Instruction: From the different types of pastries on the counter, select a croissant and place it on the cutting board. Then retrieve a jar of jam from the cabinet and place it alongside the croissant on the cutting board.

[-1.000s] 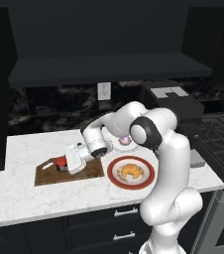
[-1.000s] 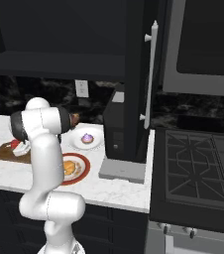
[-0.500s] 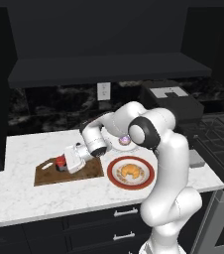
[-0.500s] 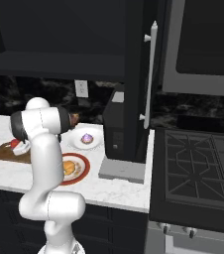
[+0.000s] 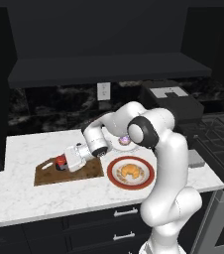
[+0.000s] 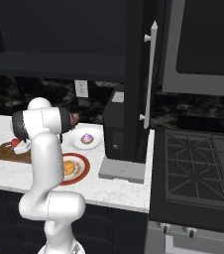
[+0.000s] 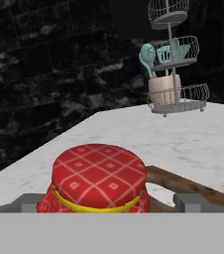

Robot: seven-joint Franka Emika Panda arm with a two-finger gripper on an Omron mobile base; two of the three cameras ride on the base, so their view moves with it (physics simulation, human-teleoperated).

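The jar of jam point(image 7: 99, 179), red with a checked lid, stands on the brown cutting board point(image 7: 196, 188) between my fingertips point(image 7: 188, 200). My gripper point(image 7: 106, 201) is open, its jaws spread to either side of the jar, with a gap on the right. From the left base view the gripper point(image 5: 65, 162) reaches low and left over the cutting board point(image 5: 47, 176) to the jar point(image 5: 59, 160). The golden croissant point(image 5: 130, 171) lies on a red-rimmed plate point(image 5: 115, 179) to the right of the board. The croissant point(image 6: 67, 166) and the board point(image 6: 2, 152) also show from the right.
A purple-frosted cupcake point(image 5: 125, 140) sits on a white plate behind the red-rimmed one. A tiered wire rack point(image 7: 176, 64) with teal utensils stands at the counter's far end. A dark appliance point(image 6: 118, 124) and a stove point(image 6: 198, 168) lie to the right.
The jaws have spread wide apart around the jar, which now stands free on the cutting board. The arm has barely moved.
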